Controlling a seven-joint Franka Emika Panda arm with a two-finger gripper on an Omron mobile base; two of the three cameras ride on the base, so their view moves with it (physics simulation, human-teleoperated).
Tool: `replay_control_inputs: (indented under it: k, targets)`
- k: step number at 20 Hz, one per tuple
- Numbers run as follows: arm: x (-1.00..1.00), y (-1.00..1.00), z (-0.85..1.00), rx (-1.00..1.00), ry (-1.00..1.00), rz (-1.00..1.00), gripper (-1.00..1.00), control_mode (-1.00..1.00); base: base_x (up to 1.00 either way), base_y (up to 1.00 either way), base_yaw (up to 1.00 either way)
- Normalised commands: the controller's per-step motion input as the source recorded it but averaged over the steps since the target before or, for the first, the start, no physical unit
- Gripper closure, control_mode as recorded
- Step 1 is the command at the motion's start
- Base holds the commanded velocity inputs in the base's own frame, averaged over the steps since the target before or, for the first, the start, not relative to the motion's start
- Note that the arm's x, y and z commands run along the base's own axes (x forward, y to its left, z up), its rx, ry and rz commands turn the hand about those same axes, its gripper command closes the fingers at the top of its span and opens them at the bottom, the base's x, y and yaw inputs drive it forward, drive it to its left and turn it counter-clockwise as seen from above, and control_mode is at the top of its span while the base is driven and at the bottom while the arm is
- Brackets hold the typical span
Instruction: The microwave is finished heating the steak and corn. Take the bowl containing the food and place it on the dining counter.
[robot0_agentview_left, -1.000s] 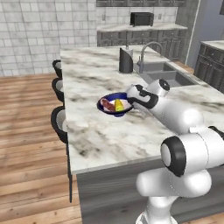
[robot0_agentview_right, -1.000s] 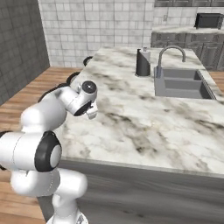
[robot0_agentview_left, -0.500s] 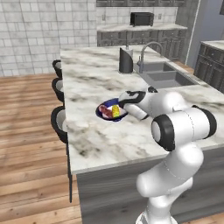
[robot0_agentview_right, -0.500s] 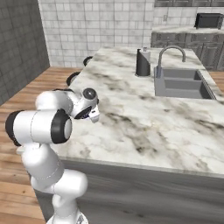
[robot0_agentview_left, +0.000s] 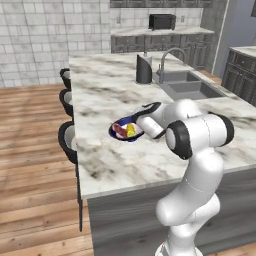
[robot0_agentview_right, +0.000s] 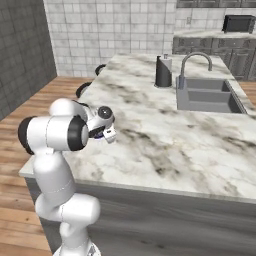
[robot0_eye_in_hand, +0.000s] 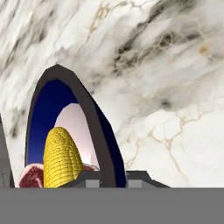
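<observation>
Blue bowl (robot0_agentview_left: 125, 131) rim clamped in the hand (robot0_eye_in_hand: 113, 177); steak (robot0_eye_in_hand: 30, 175) half hidden behind corn (robot0_eye_in_hand: 62, 158).

A kitchen with a pale grey tiled wall (robot0_agentview_left: 45, 40) at the far left and warm wooden plank flooring (robot0_agentview_left: 30, 165) running beneath it. Dark round stools (robot0_agentview_left: 67, 140) line the left side of the island. Along the far wall, a run of dark grey cabinets (robot0_agentview_left: 160, 42) carries a small black appliance (robot0_agentview_left: 162, 21) on top. A dark charcoal wall (robot0_agentview_right: 20, 55) closes the room at the left in the right base view
</observation>
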Motion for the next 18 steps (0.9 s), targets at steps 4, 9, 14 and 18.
replay_control_inputs:
  k: [4,9,14,18]
  targets:
    - [0.22,0.0,-0.45,0.0,0.0,0.0,1.0,-1.0,0.0,0.0,0.0]
    - [0.11,0.0,-0.46,0.0,0.0,0.0,1.0,-1.0,0.0,0.0,0.0]
    - [-0.01,0.0,-0.06,0.0,0.0,0.0,-1.0,-1.0,0.0,0.0,0.0]
    - [-0.28,-0.01,0.22,0.01,-0.05,0.0,-1.0,-1.0,0.0,0.0,0.0]
